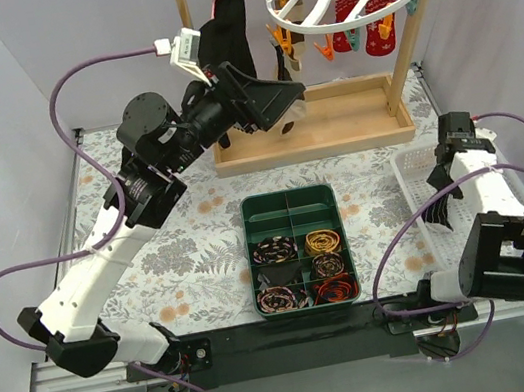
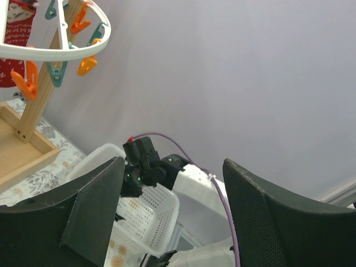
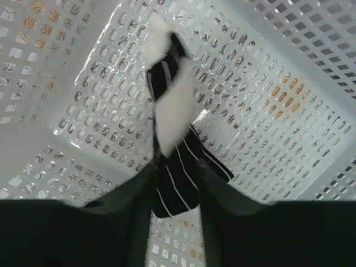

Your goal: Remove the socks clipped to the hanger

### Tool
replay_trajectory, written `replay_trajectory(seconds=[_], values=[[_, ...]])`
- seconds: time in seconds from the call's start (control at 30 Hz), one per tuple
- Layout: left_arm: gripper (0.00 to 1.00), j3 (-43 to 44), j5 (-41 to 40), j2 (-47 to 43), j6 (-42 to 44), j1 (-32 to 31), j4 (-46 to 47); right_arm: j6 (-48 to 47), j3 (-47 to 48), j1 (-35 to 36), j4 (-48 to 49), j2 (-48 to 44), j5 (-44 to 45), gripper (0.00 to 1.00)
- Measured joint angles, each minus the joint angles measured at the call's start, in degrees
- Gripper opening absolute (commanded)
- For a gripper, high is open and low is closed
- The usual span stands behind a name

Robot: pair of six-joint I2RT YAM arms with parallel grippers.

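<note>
The white ring hanger [image 1: 311, 13] hangs at the back right with orange and teal clips. Red patterned socks [image 1: 349, 0] and a brown-beige sock [image 1: 284, 48] are clipped to it. My left gripper [image 1: 290, 110] is raised just below the hanger's left side, open and empty. In the left wrist view [image 2: 173, 167] its jaws stand wide apart, with the hanger rim [image 2: 55, 53] and a red sock [image 2: 14, 33] at upper left. My right gripper [image 1: 440, 187] is over the white basket [image 1: 412, 180]. It is letting go of a dark striped sock [image 3: 175, 183] whose white toe hangs into the basket [image 3: 267, 67].
A wooden frame with a tray base [image 1: 332, 133] carries the hanger. A large black garment [image 1: 228, 29] hangs on a pink hanger at the back. A green divided tray [image 1: 288, 201] with coiled items sits at table centre. The table has a floral cloth.
</note>
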Motion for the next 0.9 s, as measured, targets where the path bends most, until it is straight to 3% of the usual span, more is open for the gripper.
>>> replay_trajectory(seconds=[0.1,0.13,0.3,0.5,0.67,0.9], values=[[0.69,-2.05,0.04,-1.14,0.26,0.00,-0.11,-3.21,3.63,0.24,-1.68,1.03,0.92,0.61],[0.69,-2.47,0.04,-1.27,0.31,0.00,-0.22,-3.96,4.39,0.59,-2.23,0.72,1.29,0.76],[0.68,-6.08,-1.33,-2.16,1.44,0.00,-0.59,-6.88,8.17,7.80,-4.98,-4.20,4.04,0.77],[0.61,-9.55,-4.26,-3.23,3.52,0.00,-1.44,-10.86,15.17,24.41,-2.34,-7.15,2.25,0.77],[0.60,-12.76,-8.83,-6.47,6.32,0.00,-2.99,-16.37,13.05,36.96,13.42,-8.50,-2.47,0.79],[0.58,-14.73,-12.85,-12.33,9.09,0.02,-4.61,-22.97,3.41,42.58,44.76,-6.73,-8.24,0.78]])
